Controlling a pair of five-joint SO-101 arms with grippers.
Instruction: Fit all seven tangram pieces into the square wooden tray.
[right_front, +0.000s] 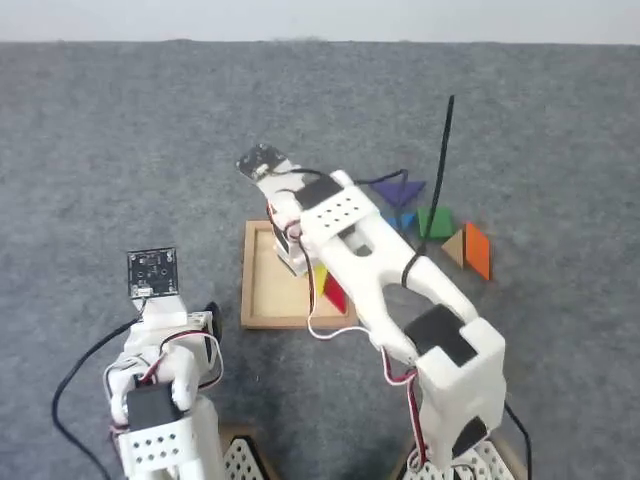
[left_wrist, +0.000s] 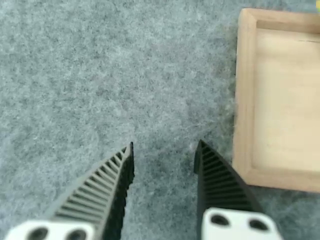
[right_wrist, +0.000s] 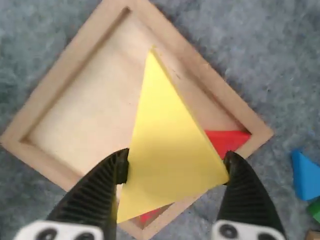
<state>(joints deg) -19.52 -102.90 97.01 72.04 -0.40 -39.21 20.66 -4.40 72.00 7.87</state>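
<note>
The left white plastic arm (right_front: 160, 435) and the right white plastic arm (right_front: 345, 225) are chunky blocks with rows of tiny round holes. Thin red, white and black cables (right_front: 311, 295) loop along them. Black ridged fingers (left_wrist: 107, 190) sit on white bases with screws.

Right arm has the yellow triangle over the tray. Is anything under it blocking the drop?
Yes, partly. A red piece lies in one corner of the tray, and the yellow triangle in the right gripper overlaps it there. Nothing else visible stands beneath it.
</note>
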